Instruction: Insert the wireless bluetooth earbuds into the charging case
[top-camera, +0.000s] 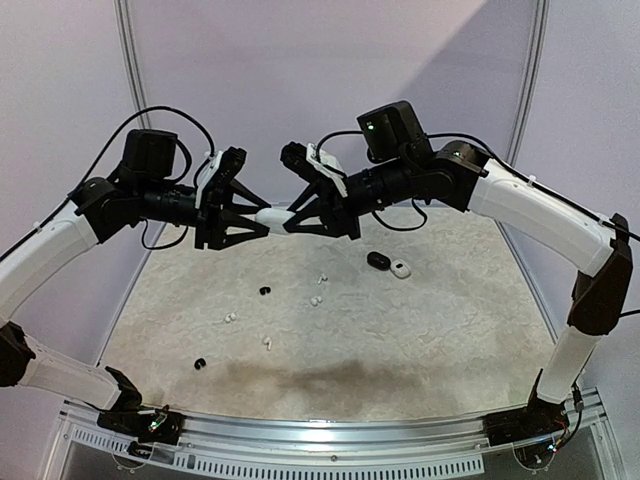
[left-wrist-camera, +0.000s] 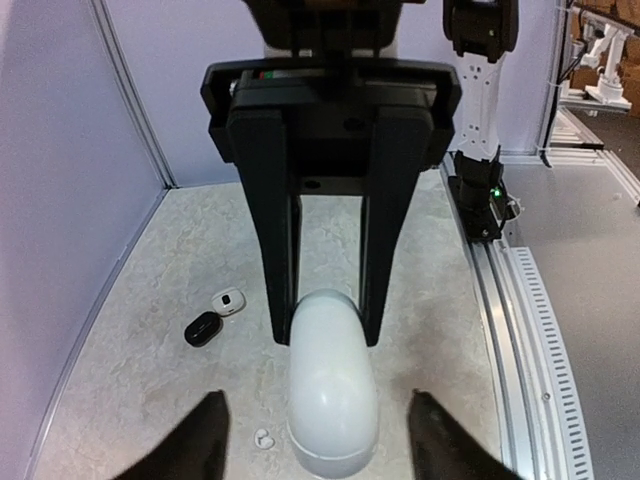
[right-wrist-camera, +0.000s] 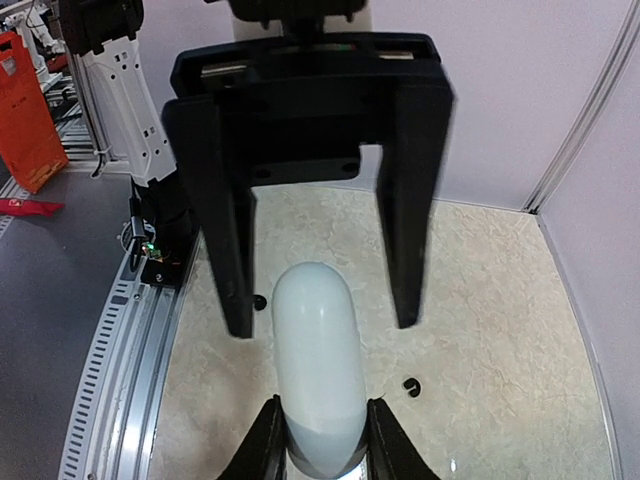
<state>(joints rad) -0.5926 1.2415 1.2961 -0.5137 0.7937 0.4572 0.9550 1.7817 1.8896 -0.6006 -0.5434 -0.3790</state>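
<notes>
Top view: right gripper hides one end of the case. Right wrist view: its near end is just in view at the bottom edge. Earbuds: too small to resolve shape.

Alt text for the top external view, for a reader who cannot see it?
The left tool and right tool meet on a white charging case held above the table. Loose white earbuds and black earbuds lie below, with a black case and a second white case.
</notes>
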